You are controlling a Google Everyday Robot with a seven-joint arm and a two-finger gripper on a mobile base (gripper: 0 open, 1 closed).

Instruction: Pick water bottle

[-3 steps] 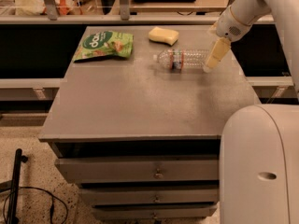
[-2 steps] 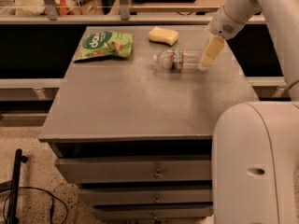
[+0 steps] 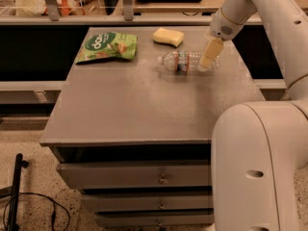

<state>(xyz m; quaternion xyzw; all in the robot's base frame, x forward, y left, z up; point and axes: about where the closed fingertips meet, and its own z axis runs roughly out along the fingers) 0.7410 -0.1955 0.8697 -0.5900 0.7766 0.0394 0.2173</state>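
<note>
The water bottle (image 3: 185, 61) lies on its side at the back right of the grey table top (image 3: 144, 105), clear and ribbed, with a red-and-blue label band near its middle and its cap end pointing left. My gripper (image 3: 208, 61) hangs from the white arm at the bottle's right end, its pale fingers (image 3: 209, 55) pointing down and overlapping the bottle's base. Whether it touches the bottle cannot be told.
A green snack bag (image 3: 107, 46) lies at the back left of the table. A yellow sponge (image 3: 168, 36) lies at the back, just behind the bottle. The robot's white body (image 3: 260, 172) fills the lower right. Drawers (image 3: 144, 177) sit under the top.
The gripper has moved a little to the left and farther over the bottle's right end. The bottle, bag and sponge have not moved.
</note>
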